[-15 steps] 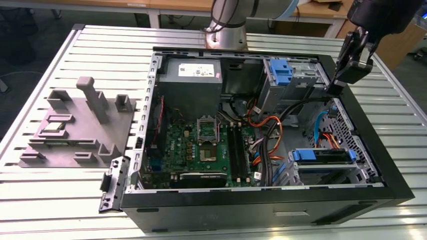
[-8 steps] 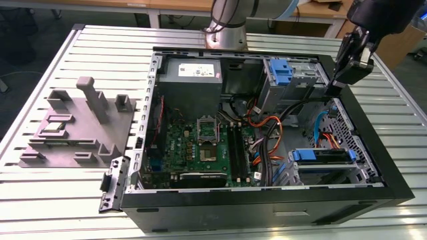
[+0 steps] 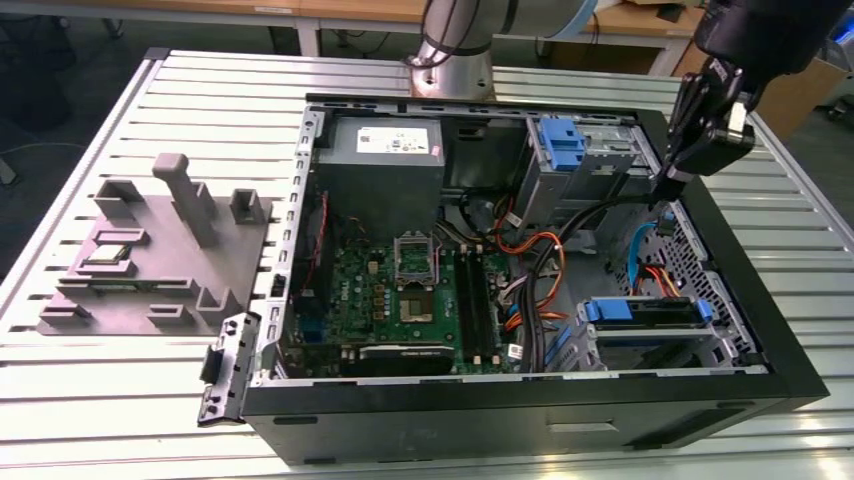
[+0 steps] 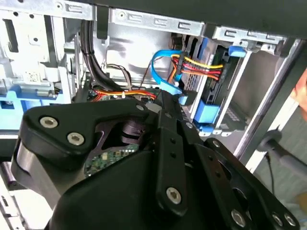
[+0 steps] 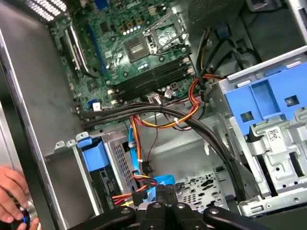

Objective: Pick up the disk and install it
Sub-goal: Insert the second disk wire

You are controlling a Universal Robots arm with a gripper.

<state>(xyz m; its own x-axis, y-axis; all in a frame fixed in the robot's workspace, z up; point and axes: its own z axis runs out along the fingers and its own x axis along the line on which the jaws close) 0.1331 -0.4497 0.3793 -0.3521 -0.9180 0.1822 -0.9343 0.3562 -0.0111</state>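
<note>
I log my gripper [image 3: 663,190], matte black, fingers pressed together on nothing, above the open black steel computer case [image 3: 534,420]. The disk [image 3: 643,312], grey slab in glossy blue plastic rails, sits in its lower drive bay beside the green motherboard [image 3: 400,295].

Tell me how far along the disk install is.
Looks done: the disk, with its blue rails, sits in a bay inside the case. In hand: I see nothing held; the gripper hangs over the case's edge on the exterior view's right. Left: I cannot tell if the disk is fully seated.
</note>
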